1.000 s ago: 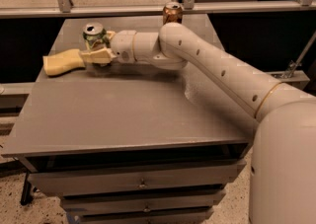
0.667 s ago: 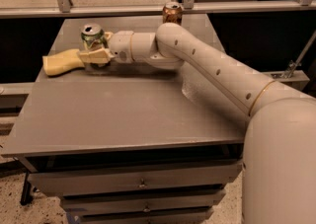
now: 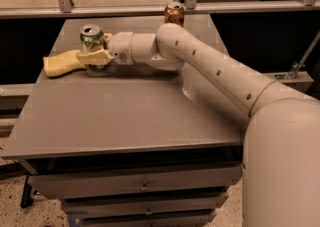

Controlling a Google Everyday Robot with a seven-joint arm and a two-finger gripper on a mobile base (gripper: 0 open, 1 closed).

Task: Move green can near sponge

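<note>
Start at the left: the sponge [image 3: 60, 64] lies flat toward the far-left corner of the desk [image 3: 125, 116], close to the left edge. Just right of it, the green can [image 3: 91, 37] stands upright with the gripper [image 3: 93, 54] around its lower body. The jaws are opening around the can, one in front of it and one behind. The front one reaches the sponge's right end, touching it or nearly so; you cannot tell which from here.

By my reading the can is already beside the sponge, so the step in hand is the set-down and release. Whether the can's base rests on the desk is not clear, so see that it sits flat before you draw away. Finish opening the jaws slowly, then draw straight off to the right along the arm's line, so nothing tips the can or drags the sponge toward the left edge.

Further right, a brown can [image 3: 174, 14] stands at the far edge, just behind the arm [image 3: 210, 68]. Keep the arm from swinging back into it. The near half of the desk lies open, so that is your room to withdraw.
</note>
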